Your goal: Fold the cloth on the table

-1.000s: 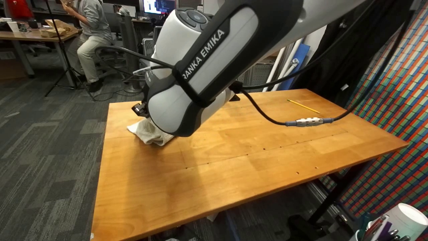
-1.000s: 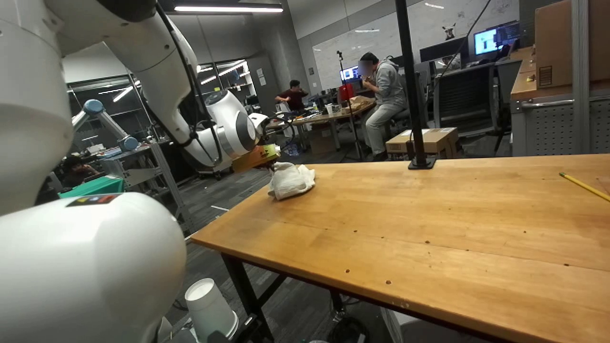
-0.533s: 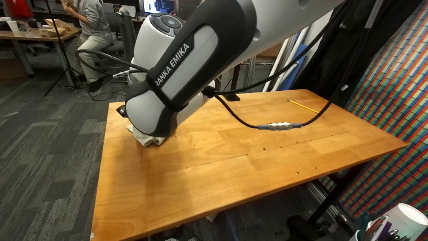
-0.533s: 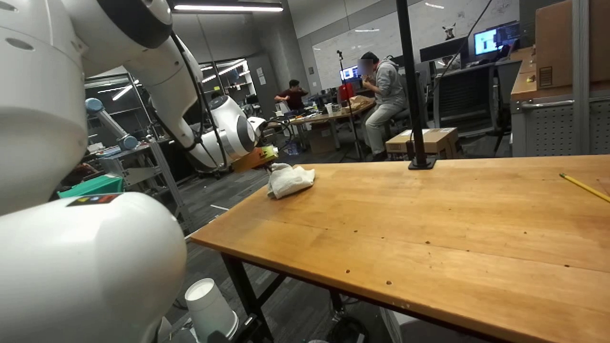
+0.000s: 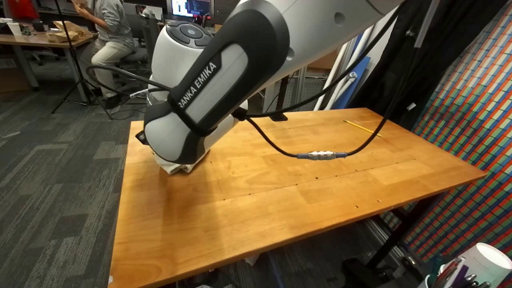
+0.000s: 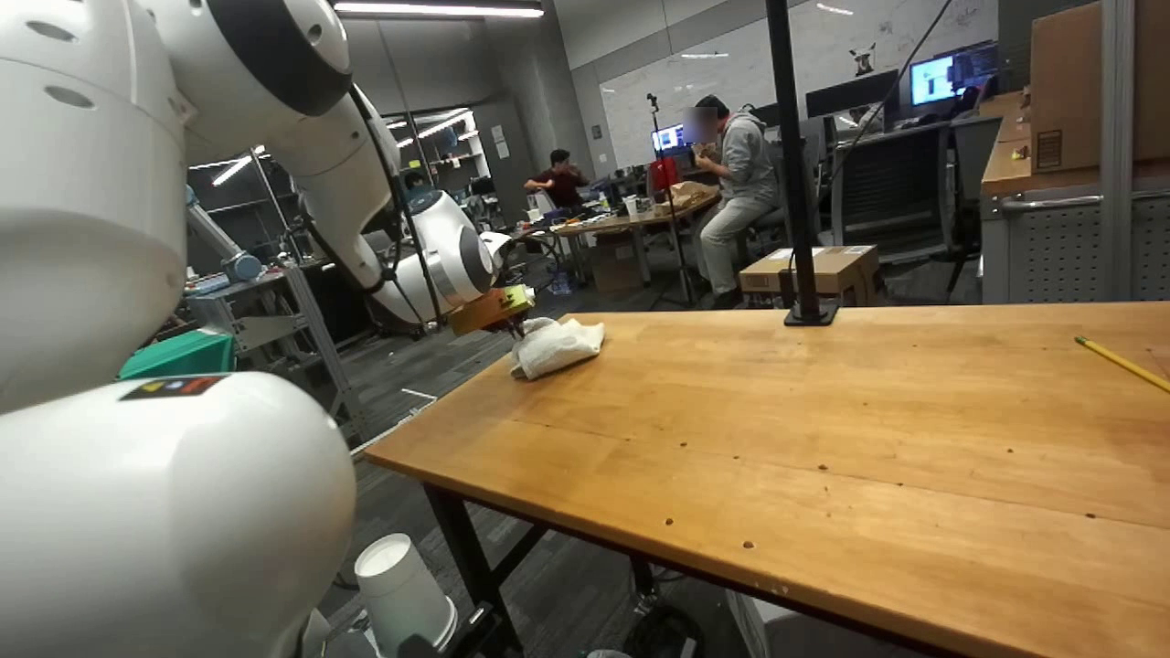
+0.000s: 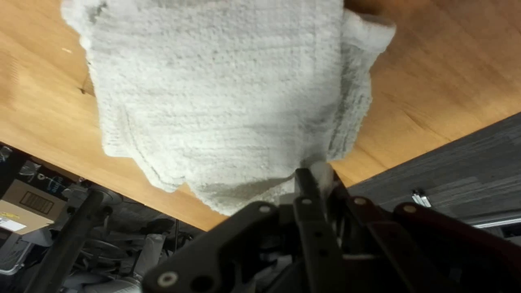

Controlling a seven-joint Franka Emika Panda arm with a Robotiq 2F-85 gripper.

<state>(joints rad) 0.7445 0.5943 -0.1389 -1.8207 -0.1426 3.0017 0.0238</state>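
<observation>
Carpeted floor [image 5: 68,180] well off past the pincer [image 7: 320,176], with an orange-brown bench [image 5: 272,208] spread beneath it. Lying on the bench right against the pincer, close to the edges on either side of it: the cloth [image 7: 228,101], rumpled and layered, with an underlayer peeking out crookedly. Grasping a small tuft of it, by the look of the wrist view, between nearly met fingertips [image 7: 304,181]; too blurred there to judge how firmly.

Likely in the middle of a fold. To do it well, bring the pinched tuft down flat over the layers ahead of the pincer, loosen only once touching, then back away straight up so as not to drag the top layer. Pull lightly: soft-looking, so probably quick to ruck. Best to square up the crooked underlayer before any further fold.

Containers, all well apart from the pincer: in an exterior view, a holder [image 5: 426,282] crowded with pens [image 5: 456,274], with a white cup [image 5: 490,268] beside, contents unclear; in an exterior view, a carton [image 6: 809,274], seemingly closed, contents hidden.
</observation>
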